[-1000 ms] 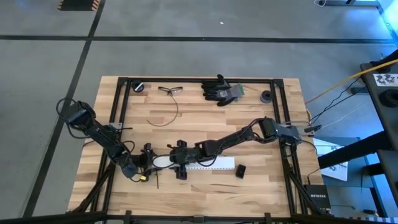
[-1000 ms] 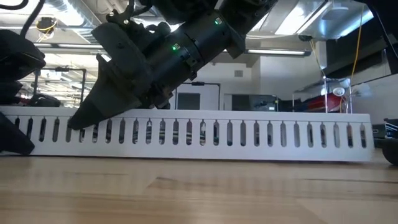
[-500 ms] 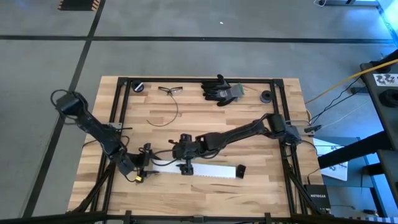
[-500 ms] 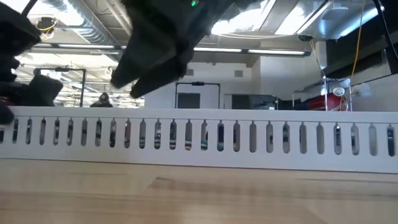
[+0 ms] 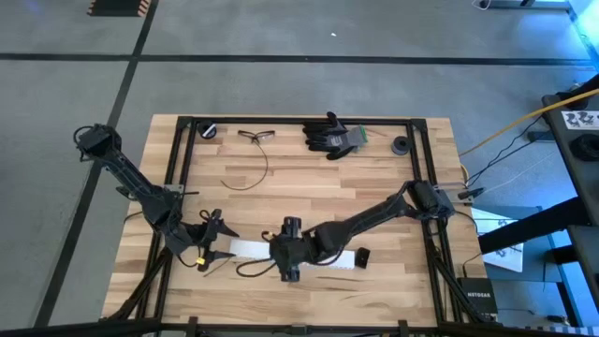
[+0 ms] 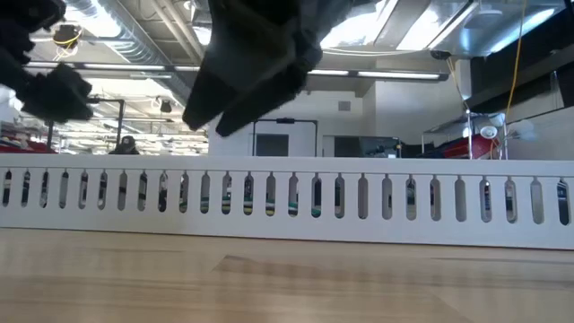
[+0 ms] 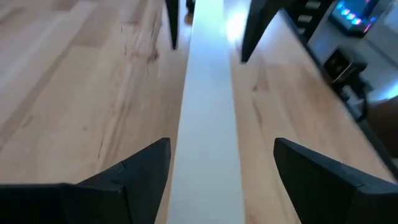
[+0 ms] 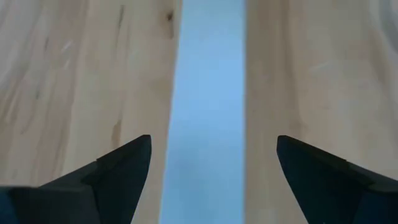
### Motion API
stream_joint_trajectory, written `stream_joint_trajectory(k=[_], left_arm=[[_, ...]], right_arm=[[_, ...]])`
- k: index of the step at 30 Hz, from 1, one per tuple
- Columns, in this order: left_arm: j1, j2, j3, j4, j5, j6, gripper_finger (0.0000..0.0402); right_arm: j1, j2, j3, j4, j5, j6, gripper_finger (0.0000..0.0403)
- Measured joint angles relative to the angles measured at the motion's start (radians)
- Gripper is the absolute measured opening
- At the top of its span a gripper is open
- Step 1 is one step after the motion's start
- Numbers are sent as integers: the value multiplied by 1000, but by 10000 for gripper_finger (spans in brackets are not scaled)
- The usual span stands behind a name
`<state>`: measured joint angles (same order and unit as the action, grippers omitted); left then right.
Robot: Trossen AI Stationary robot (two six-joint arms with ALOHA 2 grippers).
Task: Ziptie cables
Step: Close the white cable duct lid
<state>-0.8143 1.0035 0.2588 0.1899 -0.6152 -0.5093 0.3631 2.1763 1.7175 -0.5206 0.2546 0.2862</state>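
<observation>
A long white slotted strip (image 5: 323,255) lies flat on the wooden table (image 5: 309,197) and stands as a low wall across the low view (image 6: 377,196). My left gripper (image 5: 213,245) hovers open over the strip's left end (image 7: 208,124). My right gripper (image 5: 289,251) hovers open above the strip's middle (image 8: 208,93), and it shows clear of the strip in the low view (image 6: 251,81). One thin black ziptie (image 5: 245,176) curves across the table farther back. The thin black loop (image 5: 248,271) by the strip's near side is my right gripper's own cable. Some cables show plainly off the table's right side.
Black gloves (image 5: 332,137), safety glasses (image 5: 255,136) and two small black round parts (image 5: 208,130) (image 5: 401,145) lie along the far edge. A small black block (image 5: 361,257) sits at the strip's right end. A black frame (image 5: 182,178) borders the work area.
Both grippers have risen off the white strip. My right gripper has also gone to the right along the strip. The strip now reaches farther to the right in the low view than before.
</observation>
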Motion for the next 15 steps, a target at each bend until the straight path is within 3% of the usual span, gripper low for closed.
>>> stream_joint_trajectory(k=[4, 15], left_arm=[[0, -25, 3, 11, -2, 0, 269], [-1, -28, 3, 8, -3, -18, 269]], right_arm=[[6, 19, 1, -66, 79, 24, 333], [-80, 16, 5, -158, 103, -125, 333]])
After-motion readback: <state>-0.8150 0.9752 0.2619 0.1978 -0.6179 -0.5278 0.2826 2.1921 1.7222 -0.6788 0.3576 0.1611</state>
